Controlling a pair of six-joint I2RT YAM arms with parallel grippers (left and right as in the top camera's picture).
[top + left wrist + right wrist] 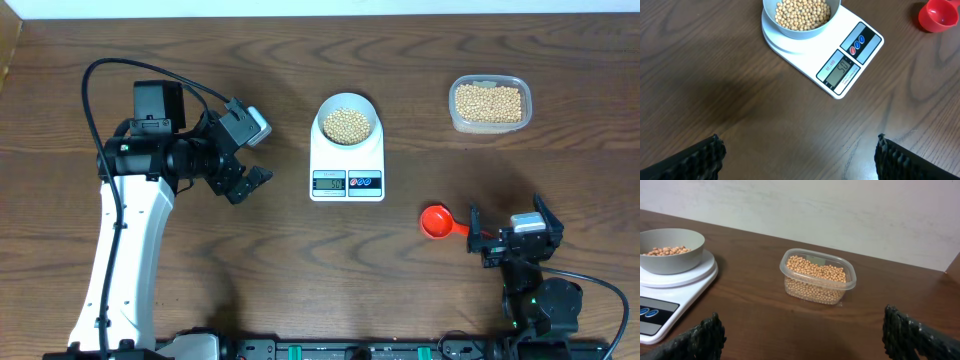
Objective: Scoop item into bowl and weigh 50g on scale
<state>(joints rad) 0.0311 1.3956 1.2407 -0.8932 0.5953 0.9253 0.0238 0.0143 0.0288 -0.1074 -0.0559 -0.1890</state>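
Observation:
The pale bowl (321,122) stands on the white scale (322,162) at table centre, holding beige beans (347,124). In the left wrist view the bowl (800,34) and scale (867,49) lie ahead, and the display seems to read 50. More beans fill a clear container (489,103) at back right. My left gripper (250,180) hovers open left of the scale, with nothing between its fingers (700,160). My right gripper (510,218) stands open at front right and is also empty; from its wrist I see the bowl (675,262), scale (670,297) and container (817,277).
A red scoop (437,221) lies on the wood between the scale and my right gripper, its handle pointing toward that gripper's left finger. It shows at the top right of the left wrist view (938,14). A pale wall stands behind the container.

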